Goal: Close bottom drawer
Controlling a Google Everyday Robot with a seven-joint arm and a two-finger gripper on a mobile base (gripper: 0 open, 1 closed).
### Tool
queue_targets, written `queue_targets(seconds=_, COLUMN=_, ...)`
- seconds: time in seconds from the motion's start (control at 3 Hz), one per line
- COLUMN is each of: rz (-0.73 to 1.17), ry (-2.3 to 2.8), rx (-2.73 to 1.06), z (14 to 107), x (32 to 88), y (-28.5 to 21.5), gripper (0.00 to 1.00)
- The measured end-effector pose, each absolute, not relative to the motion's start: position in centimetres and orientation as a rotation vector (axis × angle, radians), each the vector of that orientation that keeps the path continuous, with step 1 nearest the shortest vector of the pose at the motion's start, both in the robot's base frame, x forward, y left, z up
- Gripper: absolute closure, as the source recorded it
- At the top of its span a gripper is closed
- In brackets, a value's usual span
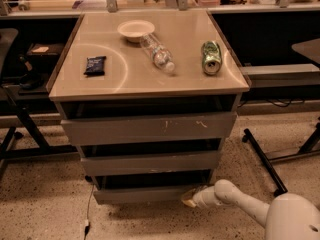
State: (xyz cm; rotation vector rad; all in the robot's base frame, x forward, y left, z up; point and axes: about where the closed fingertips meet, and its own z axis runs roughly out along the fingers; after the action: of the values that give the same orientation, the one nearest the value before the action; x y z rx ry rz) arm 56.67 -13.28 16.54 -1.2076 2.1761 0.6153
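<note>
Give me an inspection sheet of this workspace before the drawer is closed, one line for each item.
Surface: beige cabinet top, glossy where bare.
Job's things: bottom drawer stands partly out, with a dark gap above its front.
Clutter: bowl; plastic bottle lying down; green can lying down; dark packet.
Grippers: gripper low, at the bottom drawer's right front corner.
Cables: thin cable hanging to the floor at the cabinet's left.
Surroundings: speckled floor; black desk legs at right.
</note>
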Motion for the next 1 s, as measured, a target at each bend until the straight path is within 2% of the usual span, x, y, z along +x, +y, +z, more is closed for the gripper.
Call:
queue_targets(seconds=0.33, rz=0.611, ry=2.175, rx=-1.205, z=16.57, x=56.88, y=-13.38, gripper=0.81)
queue_targets(seconds=1.0, rz=0.612, ry=2.175, rx=-1.205, z=16.57, x=56.88, y=-13.38, gripper=0.36)
